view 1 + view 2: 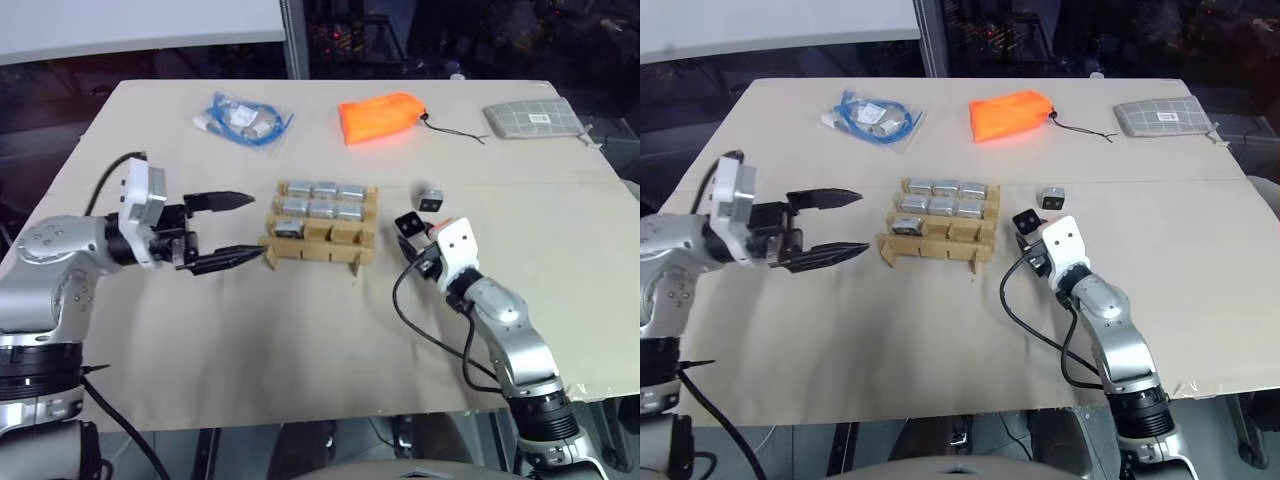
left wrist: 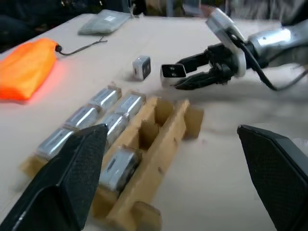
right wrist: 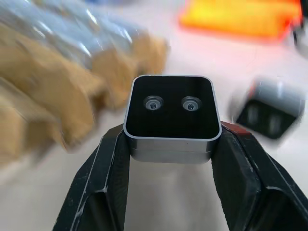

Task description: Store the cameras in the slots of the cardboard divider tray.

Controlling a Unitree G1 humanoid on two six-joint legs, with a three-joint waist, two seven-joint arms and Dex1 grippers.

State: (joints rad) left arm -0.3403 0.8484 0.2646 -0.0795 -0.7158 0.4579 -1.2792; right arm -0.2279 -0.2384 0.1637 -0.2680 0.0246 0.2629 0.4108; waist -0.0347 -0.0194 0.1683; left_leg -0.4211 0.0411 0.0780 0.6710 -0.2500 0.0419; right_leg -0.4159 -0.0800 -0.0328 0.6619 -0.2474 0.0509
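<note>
The cardboard divider tray (image 1: 347, 238) sits mid-table, with several silver-grey cameras (image 1: 322, 208) lying in its back and middle rows and one in the front left slot (image 1: 290, 228). My right gripper (image 1: 412, 232) is just right of the tray and a little above the table. It is shut on a camera (image 3: 172, 118) whose black face points toward the wrist camera. One more camera (image 1: 431, 197) lies loose on the table behind that gripper. My left gripper (image 1: 238, 228) stands open at the tray's left end, nothing between its fingers (image 2: 67, 178).
Along the far side of the table lie a clear bag with a blue cable (image 1: 240, 118), an orange pouch (image 1: 380, 115) and a grey checked pouch (image 1: 533, 120). The table's front edge (image 1: 300, 420) runs close below both arms.
</note>
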